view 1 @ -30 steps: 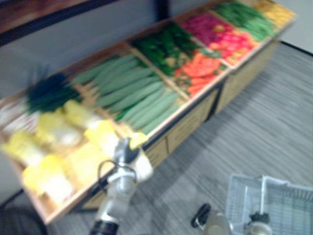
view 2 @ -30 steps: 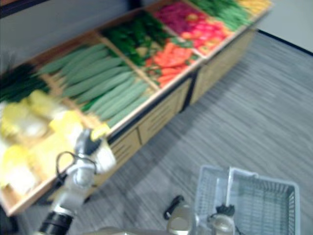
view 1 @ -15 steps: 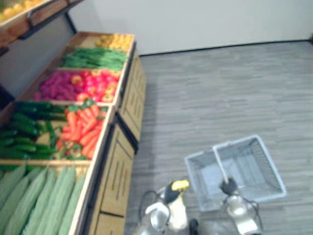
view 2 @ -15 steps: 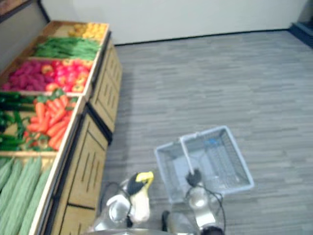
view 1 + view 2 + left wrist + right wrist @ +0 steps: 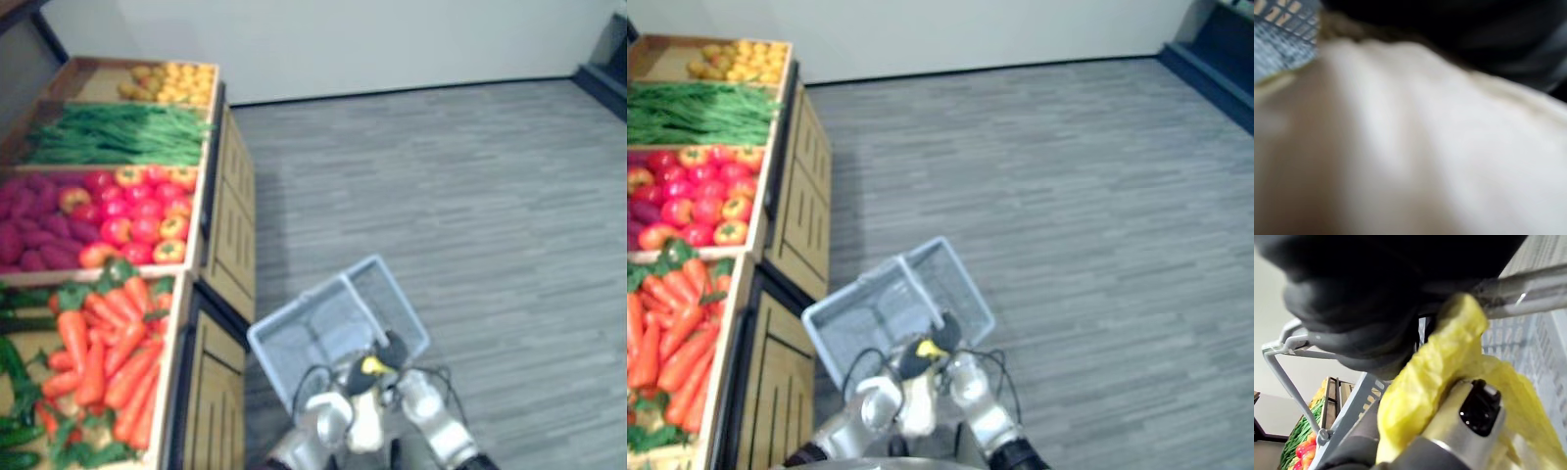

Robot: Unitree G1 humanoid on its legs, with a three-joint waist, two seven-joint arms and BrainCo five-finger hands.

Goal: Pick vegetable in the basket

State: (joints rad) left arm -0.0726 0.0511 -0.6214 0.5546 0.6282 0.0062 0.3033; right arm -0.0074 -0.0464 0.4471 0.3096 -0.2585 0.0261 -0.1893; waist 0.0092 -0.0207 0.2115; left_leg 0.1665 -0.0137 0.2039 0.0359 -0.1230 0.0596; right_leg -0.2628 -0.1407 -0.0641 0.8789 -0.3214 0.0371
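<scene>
Wooden bench [image 5: 233, 235] of tapered orange carrots [image 5: 108, 352], left hand [image 5: 328, 423] fingers gripping smooth pale cabbage [image 5: 367, 423] — crinkled yellow tip at the grey mesh basket [image 5: 304, 338]'s near rim, base cut off, right hand [image 5: 394, 350] closed on its wire handle [image 5: 1528, 291], fingers mostly hidden.

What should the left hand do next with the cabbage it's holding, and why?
Probably ease the left hand forward and down, so the cabbage clears the near rim of the basket. The hand is curled round the cabbage, whose yellow tip sits at that rim and is not yet inside. The right hand is beside it at the basket.
</scene>
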